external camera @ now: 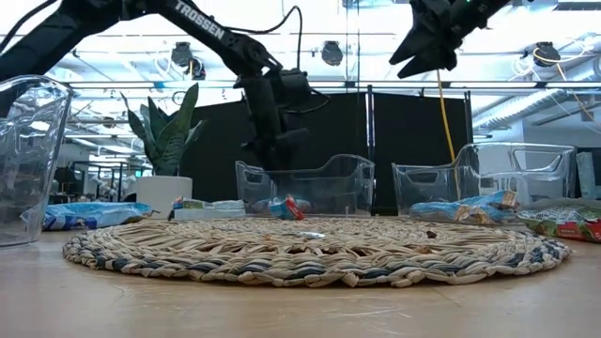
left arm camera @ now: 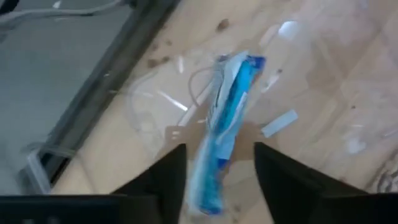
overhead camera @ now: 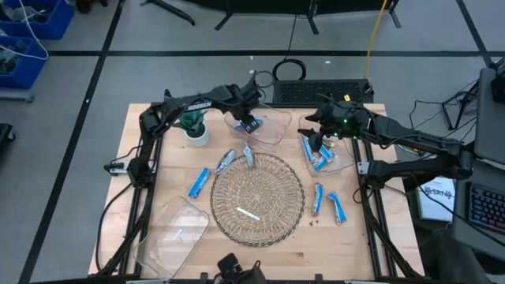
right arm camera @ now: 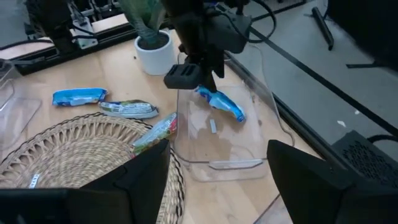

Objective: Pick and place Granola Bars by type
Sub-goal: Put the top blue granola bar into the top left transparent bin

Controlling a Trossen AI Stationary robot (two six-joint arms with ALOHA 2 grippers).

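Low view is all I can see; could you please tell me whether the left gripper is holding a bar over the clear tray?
Observer: No. In its wrist view, the left gripper has its fingers spread wider than the blue bar between them.
Operator: Thank you. Is that bar over the tray?
Observer: Yes. The right wrist view places it within the clear tray, just below the gripper; I cannot tell whether it is resting or falling.
Operator: And the right gripper?
Observer: The right gripper hangs over the other tray; its wrist view shows it open and empty.
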